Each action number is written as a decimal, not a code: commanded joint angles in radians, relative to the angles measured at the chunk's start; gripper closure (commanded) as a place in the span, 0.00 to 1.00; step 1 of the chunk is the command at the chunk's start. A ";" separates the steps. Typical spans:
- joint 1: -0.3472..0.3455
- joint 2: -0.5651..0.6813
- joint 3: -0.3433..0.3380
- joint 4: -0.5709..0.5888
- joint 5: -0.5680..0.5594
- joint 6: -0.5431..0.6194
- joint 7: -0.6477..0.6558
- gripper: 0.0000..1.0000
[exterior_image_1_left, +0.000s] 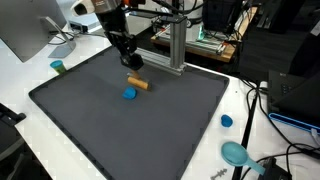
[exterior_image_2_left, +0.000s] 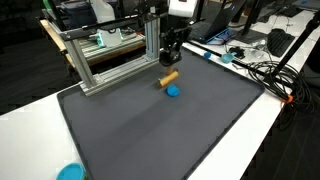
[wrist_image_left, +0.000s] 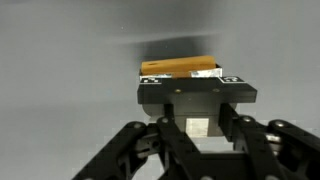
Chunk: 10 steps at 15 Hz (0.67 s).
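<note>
One wooden cylinder (exterior_image_1_left: 137, 84), two blue caps (exterior_image_1_left: 129, 94) (exterior_image_1_left: 226, 121).

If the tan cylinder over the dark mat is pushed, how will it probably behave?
The tan cylinder is the head of a roller held by the gripper, so a sideways push would likely turn it. It looks like wood or cork, probably stiff and light.
</note>
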 joint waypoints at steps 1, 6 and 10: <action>-0.005 -0.072 0.019 -0.004 0.009 -0.007 -0.037 0.79; -0.004 -0.109 0.046 -0.003 -0.008 0.054 -0.226 0.79; -0.004 -0.096 0.066 0.029 -0.037 0.001 -0.413 0.79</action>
